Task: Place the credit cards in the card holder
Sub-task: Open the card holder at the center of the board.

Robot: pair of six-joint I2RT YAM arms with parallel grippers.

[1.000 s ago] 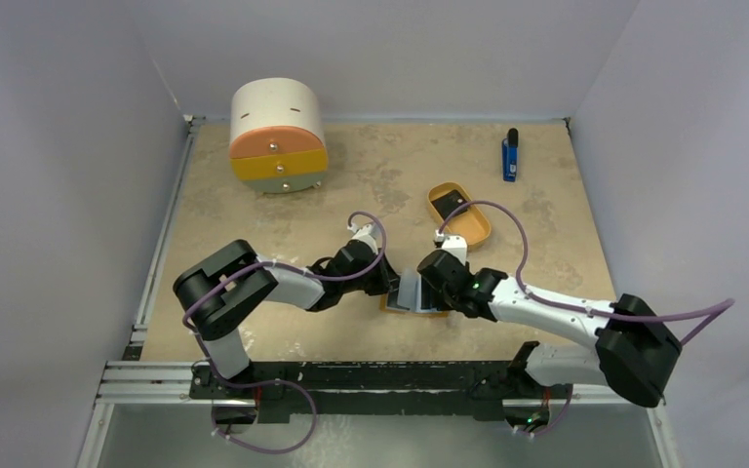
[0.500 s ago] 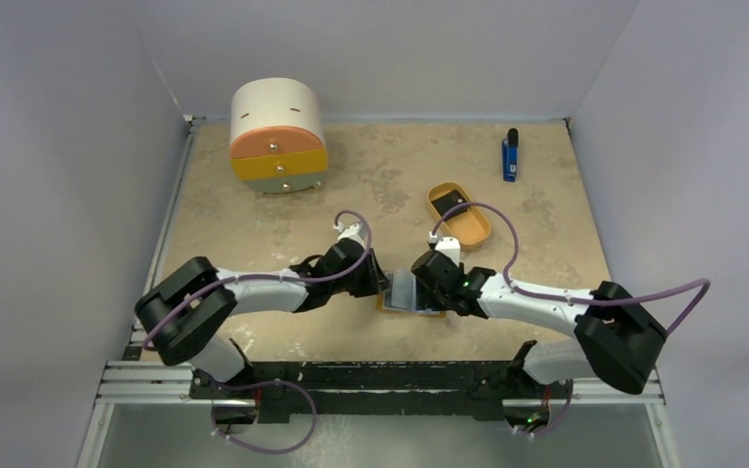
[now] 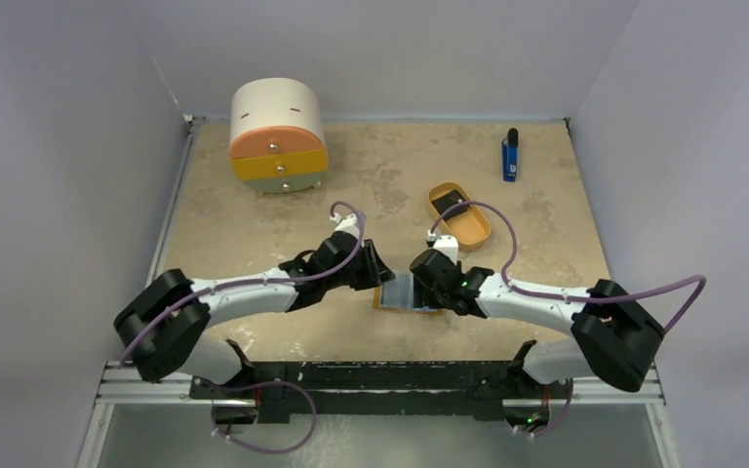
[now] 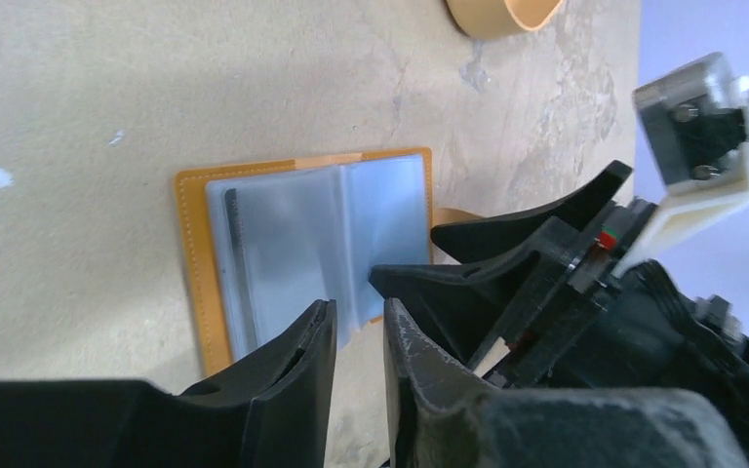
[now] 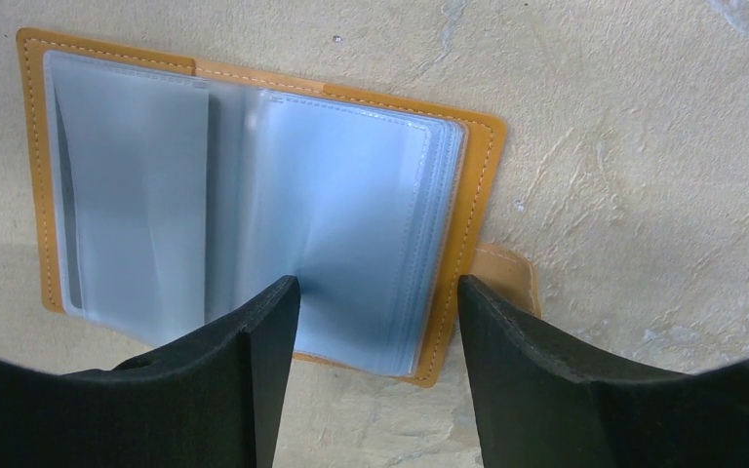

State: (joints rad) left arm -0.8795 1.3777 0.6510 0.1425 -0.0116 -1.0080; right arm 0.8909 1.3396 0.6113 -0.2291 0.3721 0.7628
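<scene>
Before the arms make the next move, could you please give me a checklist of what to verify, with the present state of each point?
1. Card holder lies open and flat: ok.
2. Right gripper is open and empty, over the clear pockets: ok.
3. Left gripper is empty, jaws only narrowly apart: ok.
4. A credit card is ready to pick, lying in the tan oval tray: ok.
5. A card is held for insertion: not ok, neither gripper has one.
6. Cards are already inside the pockets: cannot tell.
</scene>
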